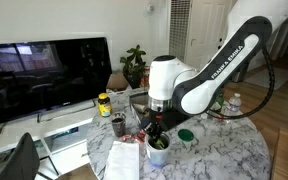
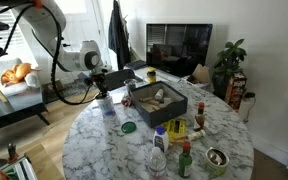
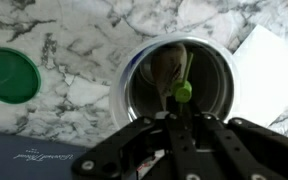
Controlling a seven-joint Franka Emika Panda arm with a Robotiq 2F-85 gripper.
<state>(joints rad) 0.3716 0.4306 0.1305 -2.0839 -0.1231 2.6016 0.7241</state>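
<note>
My gripper (image 3: 179,125) hangs right over a round metal cup (image 3: 119,85) on a white marble table (image 3: 74,30). The fingers are closed on a pale thing with a green part (image 3: 183,92), and the tip reaches into the cup's mouth. Something pale lies inside the cup. A green lid (image 3: 11,75) lies flat on the table beside the cup. In both exterior views the gripper (image 1: 156,128) (image 2: 104,90) sits just above the cup (image 1: 159,150) (image 2: 106,106), with the green lid (image 1: 186,135) (image 2: 129,127) close by.
White paper (image 3: 266,60) (image 1: 124,160) lies next to the cup. A dark tray with items (image 2: 156,100), several bottles (image 2: 179,150), a yellow-lidded jar (image 1: 104,103) and a dark can (image 1: 118,125) stand on the table. A TV (image 1: 44,70) and a plant (image 1: 134,65) are behind.
</note>
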